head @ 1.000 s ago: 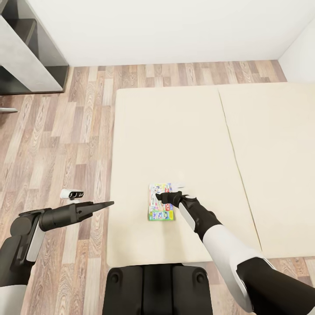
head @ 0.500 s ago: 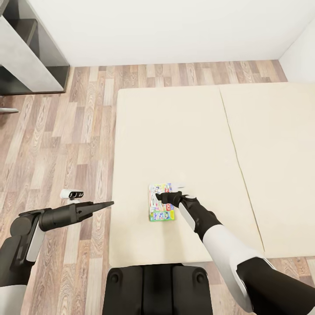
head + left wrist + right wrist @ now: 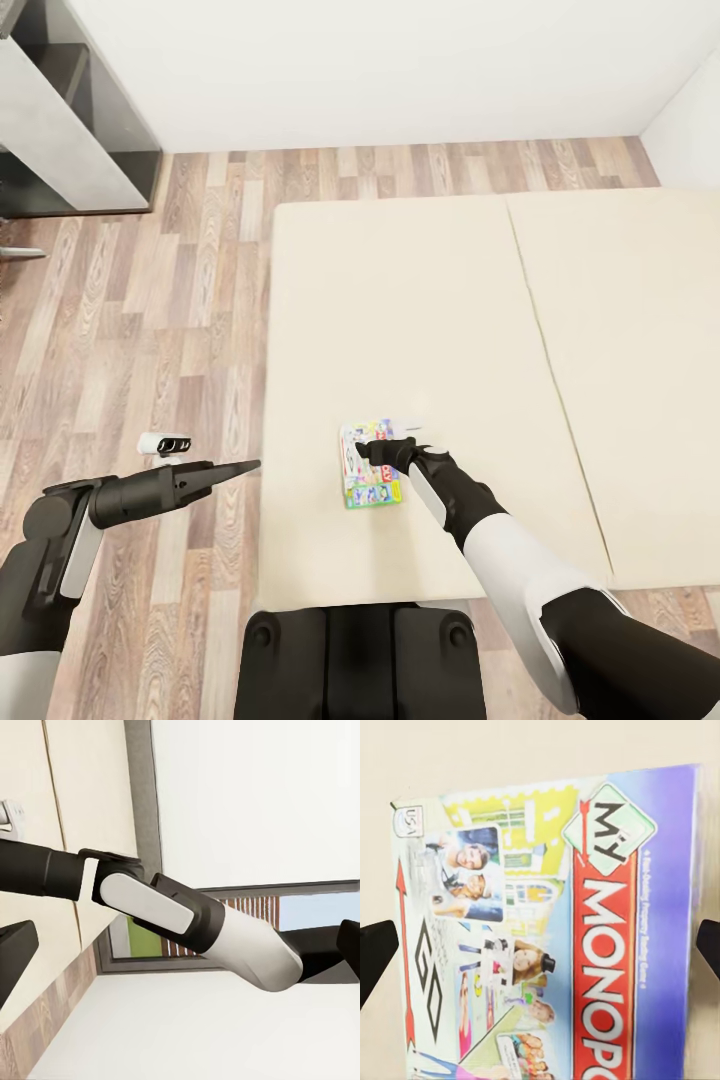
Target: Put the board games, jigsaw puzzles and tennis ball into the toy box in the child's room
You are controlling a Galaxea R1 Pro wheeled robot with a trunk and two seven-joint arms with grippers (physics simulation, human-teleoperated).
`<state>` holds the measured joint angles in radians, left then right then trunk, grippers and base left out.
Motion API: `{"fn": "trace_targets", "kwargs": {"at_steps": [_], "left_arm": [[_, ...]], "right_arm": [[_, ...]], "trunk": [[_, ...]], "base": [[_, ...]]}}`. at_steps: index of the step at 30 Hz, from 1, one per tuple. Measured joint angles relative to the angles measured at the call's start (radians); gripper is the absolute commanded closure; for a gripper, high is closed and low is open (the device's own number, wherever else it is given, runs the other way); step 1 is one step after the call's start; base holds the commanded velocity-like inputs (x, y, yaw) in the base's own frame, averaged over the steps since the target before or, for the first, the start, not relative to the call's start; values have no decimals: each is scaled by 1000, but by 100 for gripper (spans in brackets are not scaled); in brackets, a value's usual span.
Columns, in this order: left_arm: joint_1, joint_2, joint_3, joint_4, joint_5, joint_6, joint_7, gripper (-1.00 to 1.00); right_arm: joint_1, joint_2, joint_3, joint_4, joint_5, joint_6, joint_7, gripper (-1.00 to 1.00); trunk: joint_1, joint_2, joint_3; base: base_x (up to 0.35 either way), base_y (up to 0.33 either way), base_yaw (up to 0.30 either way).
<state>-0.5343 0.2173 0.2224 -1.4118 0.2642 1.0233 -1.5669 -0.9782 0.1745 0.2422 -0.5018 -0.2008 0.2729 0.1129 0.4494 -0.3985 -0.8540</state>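
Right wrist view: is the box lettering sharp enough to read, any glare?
Right wrist view: the board game lettering reads "MY MONOPO", slightly soft, no glare. Head view: the same box is small, print unreadable, evenly lit on the bed.

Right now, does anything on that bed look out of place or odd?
Only the board game, a Monopoly box lying flat and slightly askew on the otherwise bare beige bed. The right end effector hovers over it with jaws spread wide. Nothing looks spilled or damaged.

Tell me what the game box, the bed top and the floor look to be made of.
Board game: printed cardboard, slightly glossy, with photos and lettering. Bed: matte beige fabric or foam, plain with one seam. Floor: wood planks or laminate, with visible grain and board joints.
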Motion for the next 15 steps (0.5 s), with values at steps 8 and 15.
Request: {"fn": "trace_targets", "kwargs": {"at_steps": [8,15], "left_arm": [[0,0,-1,0,0,0,0,-100],[-1,-1,0,-1,0,0,0,-100]], "right_arm": [[0,0,1,0,0,1,0,-100],[0,0,1,0,0,1,0,-100]], "trunk": [[0,0,0],[0,0,0]], "base": [[0,27,0],[0,77,0]]}}
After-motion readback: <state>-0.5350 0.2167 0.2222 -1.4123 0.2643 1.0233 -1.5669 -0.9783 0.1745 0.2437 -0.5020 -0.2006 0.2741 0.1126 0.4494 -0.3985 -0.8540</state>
